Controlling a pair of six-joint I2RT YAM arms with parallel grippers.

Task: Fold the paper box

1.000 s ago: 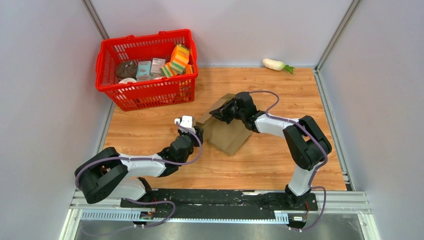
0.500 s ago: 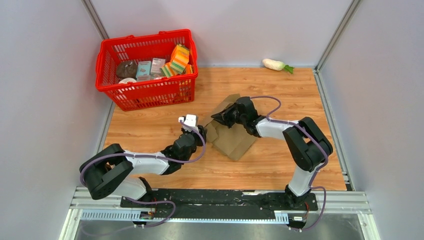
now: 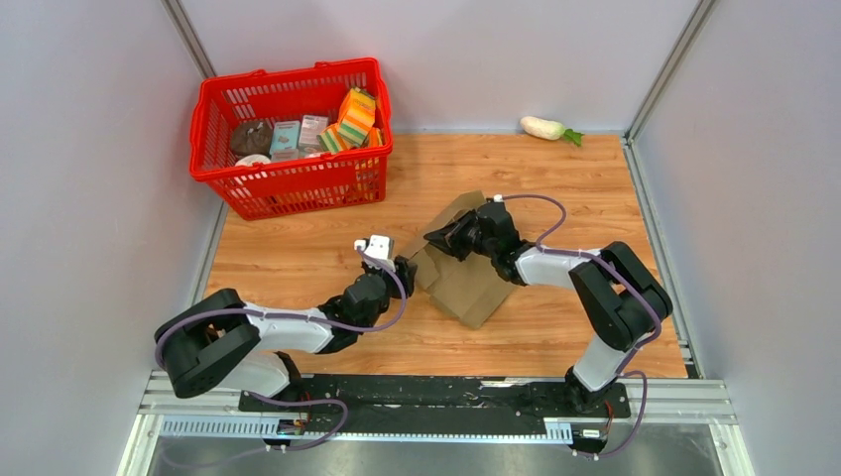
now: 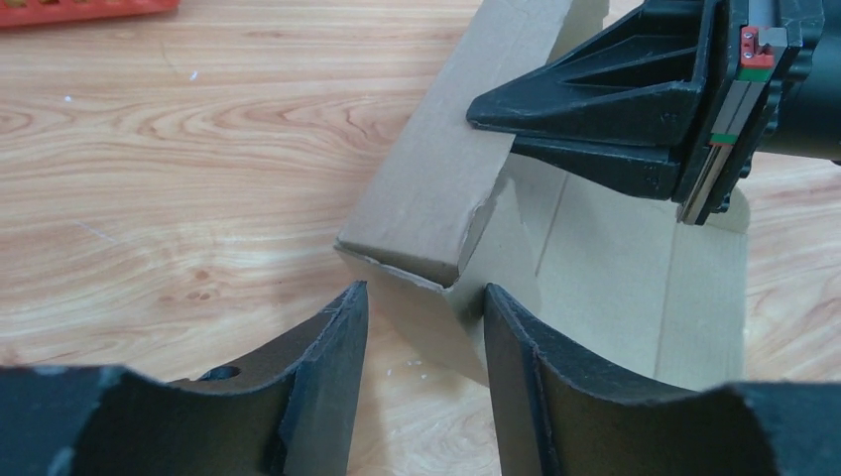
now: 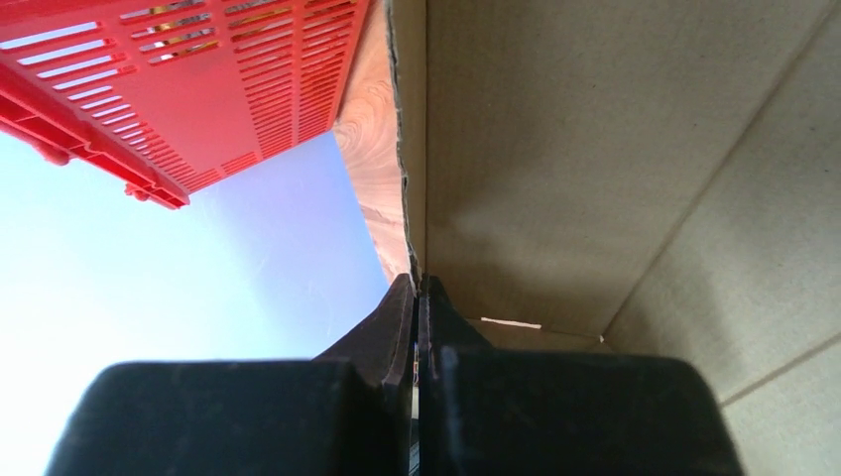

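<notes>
Sliding toward five o'clock across the middle of the counter (image 3: 555,188), the paper box (image 3: 468,288) has its raised flap pinched by the right pincer (image 3: 433,238), while the left pincer (image 3: 405,266), spread wider, seemingly lines up on its nine o'clock corner to fold.

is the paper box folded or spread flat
Partly folded: one side wall of the paper box stands up, pinched by the right gripper; the other panels lie flat on the table.

A red basket (image 3: 288,188) of groceries sits at the bench's (image 3: 555,327) far left corner; a white radish (image 3: 543,127) lies at the far edge, near the right corner.
</notes>
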